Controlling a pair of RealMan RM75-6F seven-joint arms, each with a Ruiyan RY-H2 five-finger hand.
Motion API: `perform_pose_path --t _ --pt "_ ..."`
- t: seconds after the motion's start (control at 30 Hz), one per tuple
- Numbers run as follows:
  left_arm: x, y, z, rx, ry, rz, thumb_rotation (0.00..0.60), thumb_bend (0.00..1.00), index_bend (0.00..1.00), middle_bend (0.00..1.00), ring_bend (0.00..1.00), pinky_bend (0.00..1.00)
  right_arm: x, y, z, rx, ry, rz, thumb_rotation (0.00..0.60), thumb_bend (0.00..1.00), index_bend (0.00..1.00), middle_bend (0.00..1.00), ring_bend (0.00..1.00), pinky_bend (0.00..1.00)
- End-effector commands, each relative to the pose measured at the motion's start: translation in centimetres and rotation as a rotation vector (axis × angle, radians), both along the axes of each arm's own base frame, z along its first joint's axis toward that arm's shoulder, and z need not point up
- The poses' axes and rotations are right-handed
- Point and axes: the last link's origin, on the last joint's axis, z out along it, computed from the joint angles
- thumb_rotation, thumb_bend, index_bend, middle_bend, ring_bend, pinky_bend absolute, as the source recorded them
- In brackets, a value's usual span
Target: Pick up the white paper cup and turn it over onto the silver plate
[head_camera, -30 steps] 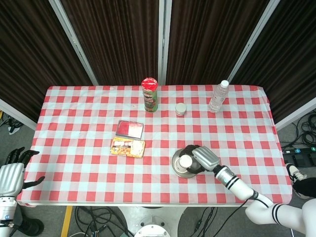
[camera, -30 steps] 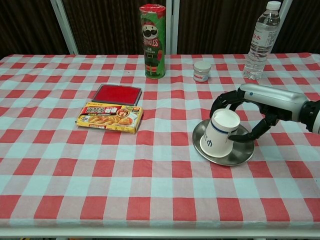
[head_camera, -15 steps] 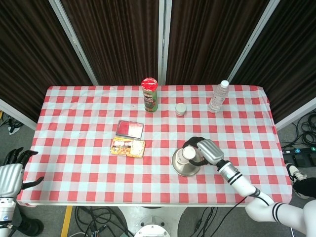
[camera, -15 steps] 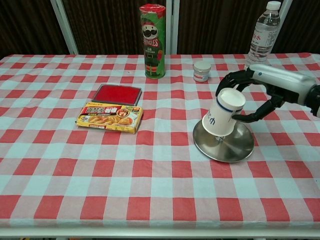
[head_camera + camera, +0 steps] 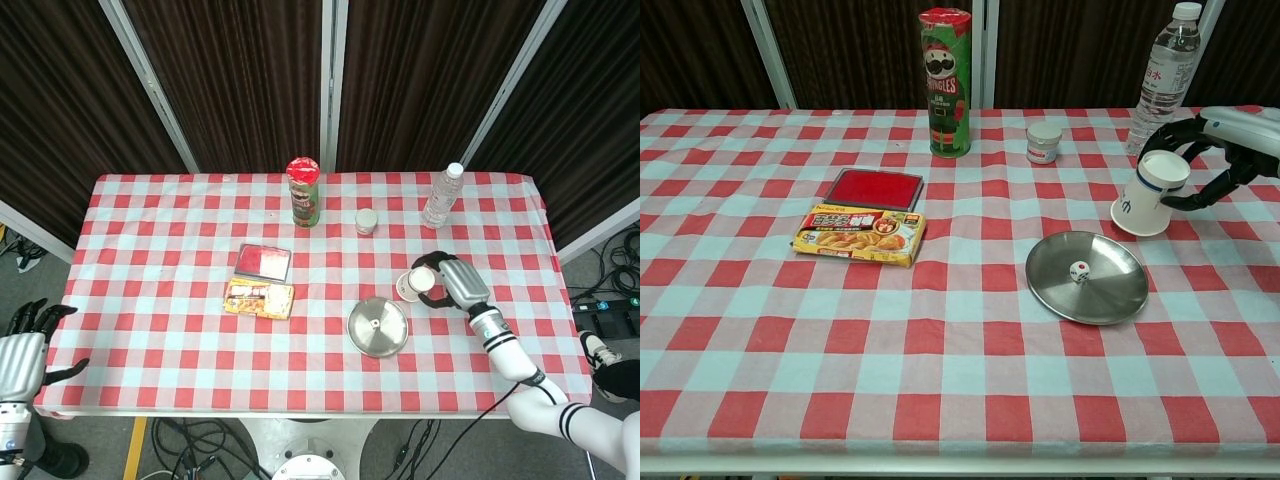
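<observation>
Holding the white paper cup (image 5: 1148, 194) mouth-down and tilted, fingers curled around it, the right hand (image 5: 1215, 150) hangs beside the round silver plate (image 5: 1110, 300) bearing 1 small die (image 5: 1078, 271).

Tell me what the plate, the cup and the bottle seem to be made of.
Plate: likely polished metal, silver with a soft sheen. Cup: looks like matte white paper with a blue band and logo, held by the right hand. Bottle: clear ribbed plastic, see-through, with a white cap.
</observation>
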Motion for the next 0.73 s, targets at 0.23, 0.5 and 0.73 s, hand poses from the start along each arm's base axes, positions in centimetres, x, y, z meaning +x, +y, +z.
perform_pose_path --t 0.23,0.5,0.73 --pt "0.1 -0.2 0.1 0.004 -0.001 -0.007 0.600 0.00 0.25 0.23 0.10 0.09 -0.5 1.9 3.1 -0.066 0.009 0.012 0.600 0.29 0.00 0.10 0.03 0.14" --pt "0.3 0.3 0.0 0.008 0.011 -0.030 0.600 0.00 0.25 0.23 0.10 0.09 -3.3 11.0 10.8 -0.363 0.142 0.029 0.600 0.29 0.06 0.18 0.05 0.14" --pt "0.7 0.8 -0.4 0.013 0.034 -0.051 0.600 0.00 0.25 0.23 0.10 0.09 -4.1 18.8 14.0 -0.461 0.142 -0.025 0.600 0.29 0.11 0.18 0.05 0.13"
